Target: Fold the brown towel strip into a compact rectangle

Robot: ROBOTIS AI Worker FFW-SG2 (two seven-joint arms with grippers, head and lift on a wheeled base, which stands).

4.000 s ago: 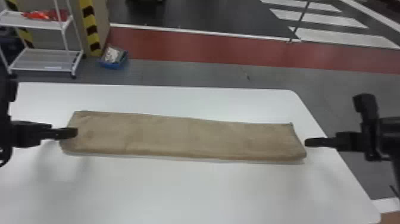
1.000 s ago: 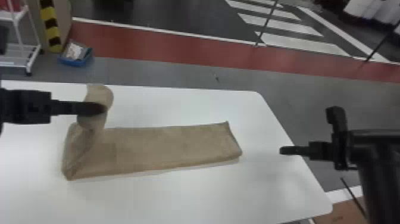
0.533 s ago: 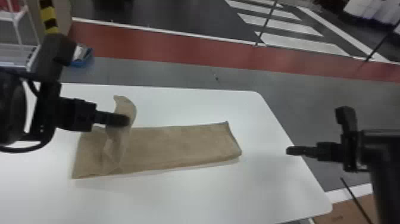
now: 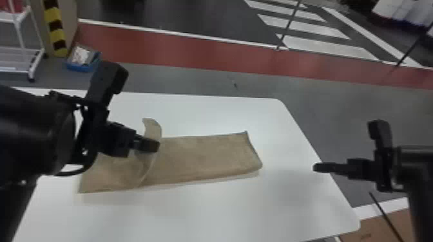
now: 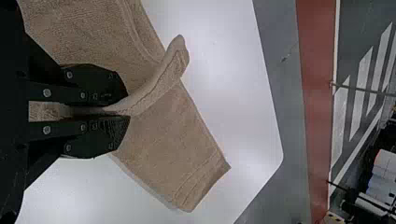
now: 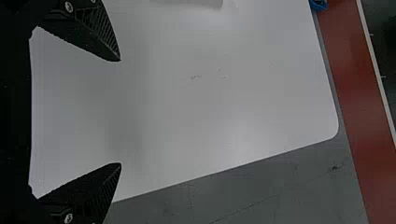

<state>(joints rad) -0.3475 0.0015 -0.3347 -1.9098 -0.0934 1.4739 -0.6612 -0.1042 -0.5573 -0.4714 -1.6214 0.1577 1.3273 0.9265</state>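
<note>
You have a blue bin [image 4: 82,66] on the floor [image 4: 206,79], beside a white rack [image 4: 38,61] at far left. Behind the desk [image 4: 193,107], you find a red strip [image 4: 180,51] and white crossing stripes [image 4: 328,46].

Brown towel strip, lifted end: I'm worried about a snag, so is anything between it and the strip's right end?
Nothing visible stands in the way: between the lifted end, held in the left gripper, and the right end lies just the brown towel strip itself. The right gripper is beyond that end.
</note>
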